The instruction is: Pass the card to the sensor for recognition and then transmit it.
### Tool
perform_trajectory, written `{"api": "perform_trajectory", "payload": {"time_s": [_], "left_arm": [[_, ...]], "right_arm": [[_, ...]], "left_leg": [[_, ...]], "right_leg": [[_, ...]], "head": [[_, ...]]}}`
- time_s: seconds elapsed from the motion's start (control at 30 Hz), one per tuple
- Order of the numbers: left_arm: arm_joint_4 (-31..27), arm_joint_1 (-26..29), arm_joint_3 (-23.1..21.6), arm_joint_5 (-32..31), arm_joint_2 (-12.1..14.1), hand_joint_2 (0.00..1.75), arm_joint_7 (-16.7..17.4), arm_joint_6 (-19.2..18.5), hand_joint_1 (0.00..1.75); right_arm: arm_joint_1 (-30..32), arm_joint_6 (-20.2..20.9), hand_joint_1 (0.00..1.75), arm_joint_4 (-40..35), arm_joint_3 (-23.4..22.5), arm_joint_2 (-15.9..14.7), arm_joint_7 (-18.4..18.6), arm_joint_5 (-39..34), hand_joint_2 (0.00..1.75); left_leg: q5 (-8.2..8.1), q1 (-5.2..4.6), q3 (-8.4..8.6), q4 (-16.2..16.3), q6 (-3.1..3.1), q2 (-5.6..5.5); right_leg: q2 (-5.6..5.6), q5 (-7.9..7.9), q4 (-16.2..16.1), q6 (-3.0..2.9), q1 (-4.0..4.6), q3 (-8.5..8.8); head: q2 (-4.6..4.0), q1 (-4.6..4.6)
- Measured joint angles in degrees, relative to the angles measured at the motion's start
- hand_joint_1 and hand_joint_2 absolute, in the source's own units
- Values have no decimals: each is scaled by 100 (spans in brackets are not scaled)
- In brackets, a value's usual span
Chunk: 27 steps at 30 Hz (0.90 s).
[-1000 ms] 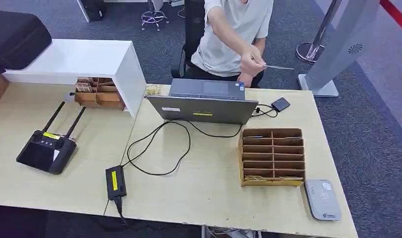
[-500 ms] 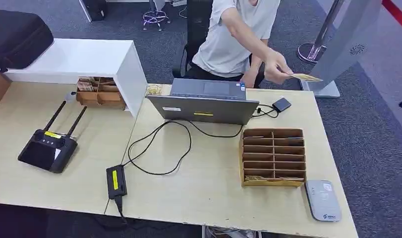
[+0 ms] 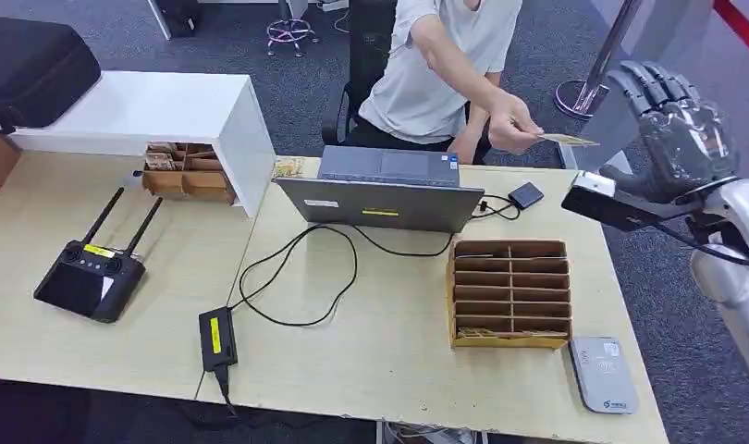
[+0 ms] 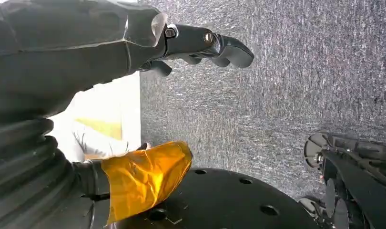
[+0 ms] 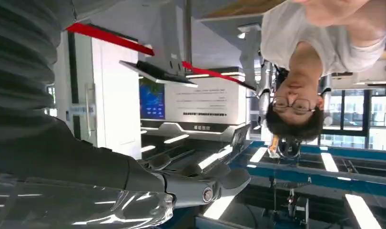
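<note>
A person seated behind the laptop holds a thin yellowish card (image 3: pixel 570 140) out over the table's far right corner, pinched in their hand (image 3: pixel 514 125). My right hand (image 3: pixel 671 116) is raised just right of the card, a short gap away, with its fingers spread and nothing in it. In the right wrist view that hand (image 5: pixel 196 183) shows extended, empty fingers. The grey-white card sensor (image 3: pixel 604 372) lies flat at the table's near right corner. My left hand (image 4: pixel 148 43) hangs over grey carpet with its fingers apart, holding nothing.
An open laptop (image 3: pixel 385 190) with cables stands mid-table, a small black device (image 3: pixel 523 195) beside it. A cardboard slot box (image 3: pixel 509 291) sits just beyond the sensor. A black controller (image 3: pixel 89 277) and a power brick (image 3: pixel 215 339) lie to the left. A white shelf (image 3: pixel 158 111) stands at back left.
My right hand has come into the head view at the right. The person has swung the card rightward and now holds it near that hand.
</note>
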Motion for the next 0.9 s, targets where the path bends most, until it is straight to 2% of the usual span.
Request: {"api": "perform_trajectory", "payload": {"time_s": [0.13, 0.5, 0.9], "left_arm": [[0, 2, 0, -63, 2, 175, -70, -2, 0], [0, 18, 0, -149, 26, 175, -223, -129, 0], [0, 18, 0, -151, 26, 175, -225, -135, 0]], "right_arm": [[6, -79, 0, 136, 123, 175, 15, 2, 175], [13, -83, 0, 295, 304, 409, -2, 26, 175], [13, -85, 0, 317, 313, 433, -2, 24, 175]], "left_leg": [[0, 0, -1, 0, 0, -4], [0, 1, 0, 1, 0, -4], [0, 1, 0, 1, 0, -4]], "right_leg": [[-5, 0, 0, 0, 0, 1], [-5, 0, 0, 0, 1, 0], [-4, 0, 0, 0, 1, 0]], "head": [[0, 2], [0, 2], [0, 2]]}}
